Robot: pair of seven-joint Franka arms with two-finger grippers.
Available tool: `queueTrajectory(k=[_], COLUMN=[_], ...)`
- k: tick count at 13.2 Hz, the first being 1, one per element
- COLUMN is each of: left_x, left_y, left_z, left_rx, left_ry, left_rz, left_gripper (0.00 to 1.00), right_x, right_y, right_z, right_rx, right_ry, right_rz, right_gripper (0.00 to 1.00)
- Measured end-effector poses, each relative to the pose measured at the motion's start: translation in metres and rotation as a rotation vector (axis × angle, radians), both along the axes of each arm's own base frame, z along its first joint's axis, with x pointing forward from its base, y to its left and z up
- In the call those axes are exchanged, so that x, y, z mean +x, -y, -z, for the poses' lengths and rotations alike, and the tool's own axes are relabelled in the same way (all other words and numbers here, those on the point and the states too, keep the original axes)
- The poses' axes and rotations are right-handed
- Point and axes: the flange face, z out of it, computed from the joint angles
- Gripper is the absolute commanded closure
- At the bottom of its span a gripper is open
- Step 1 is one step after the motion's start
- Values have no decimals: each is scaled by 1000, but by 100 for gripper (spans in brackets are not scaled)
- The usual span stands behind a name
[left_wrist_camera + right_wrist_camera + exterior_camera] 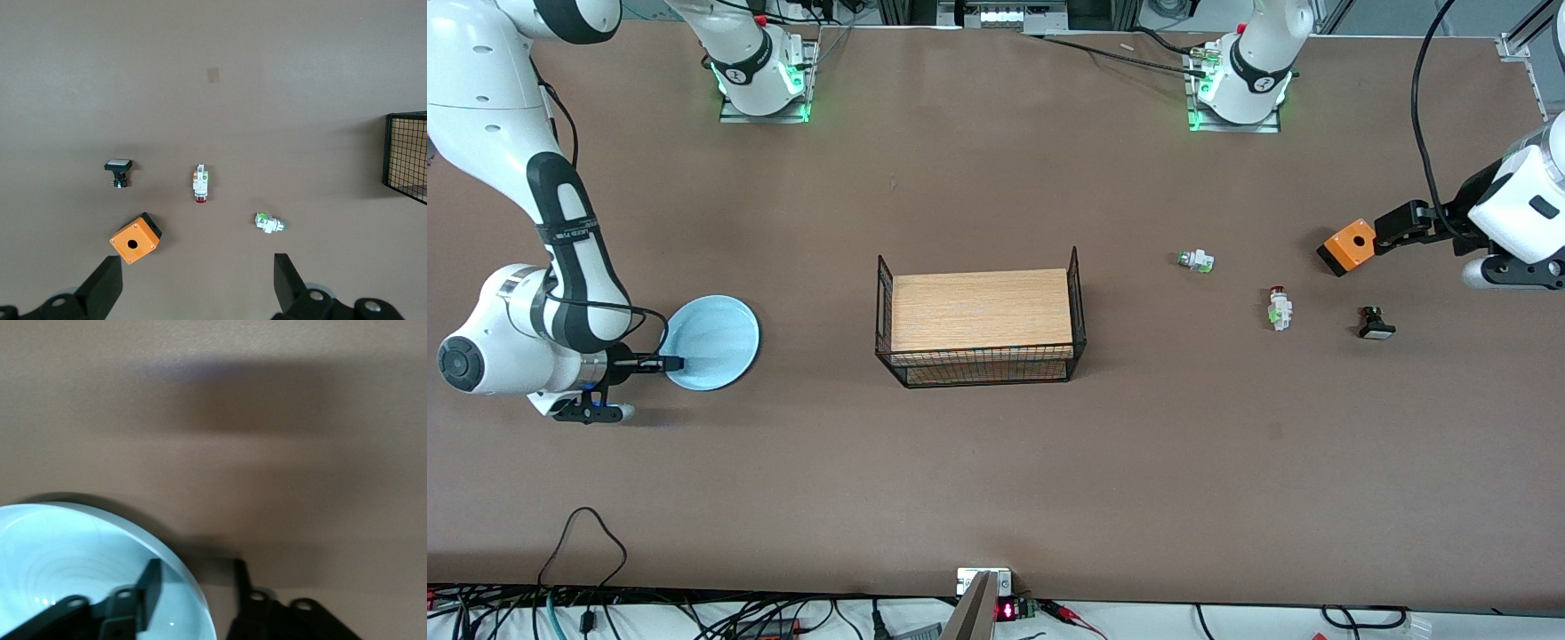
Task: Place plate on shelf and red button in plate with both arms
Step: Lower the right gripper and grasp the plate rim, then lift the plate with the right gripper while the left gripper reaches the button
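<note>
The light blue plate [716, 342] lies on the table toward the right arm's end; it also shows in the right wrist view [73, 553]. My right gripper [678, 363] [198, 570] is low at the plate's rim, partly open, one finger over the plate's inside and the other outside the rim. The red button [1280, 308] [201, 185] lies on its side toward the left arm's end. My left gripper [1383, 238] [198, 280] is open and empty, high over the table beside an orange box [1347, 246].
A wire basket [885, 311] holding a wooden board stands mid-table; its corner shows in the left wrist view [407, 157]. A white switch [1196, 260] [269, 223], a black switch with a white cap [1376, 323] [119, 170] and the orange box [135, 238] lie around the red button.
</note>
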Motion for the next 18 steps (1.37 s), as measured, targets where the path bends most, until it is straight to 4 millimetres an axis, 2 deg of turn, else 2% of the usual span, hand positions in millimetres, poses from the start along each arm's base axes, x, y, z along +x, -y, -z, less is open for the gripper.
queueTrajectory(k=[4, 7, 10, 14, 16, 18], left_x=[0, 0, 1, 3, 1, 3], left_y=[1, 2, 2, 10, 18, 17], left_z=[0, 0, 2, 7, 9, 25], left_rx=[0, 0, -1, 15, 42, 47], left_ry=[0, 0, -4, -10, -21, -59], left_rz=[1, 3, 4, 22, 43, 45], left_gripper=[0, 0, 0, 0, 0, 0], right_x=[-6, -8, -3, 3, 9, 12], right_y=[12, 9, 9, 9, 9, 7], right_z=[0, -5, -18, -51, -78, -109], right_rx=[15, 30, 39, 61, 70, 74], right_ry=[-33, -68, -92, -159, -184, -211], right_rz=[20, 13, 8, -5, -11, -7], right_gripper=[99, 100, 100, 100, 100, 100])
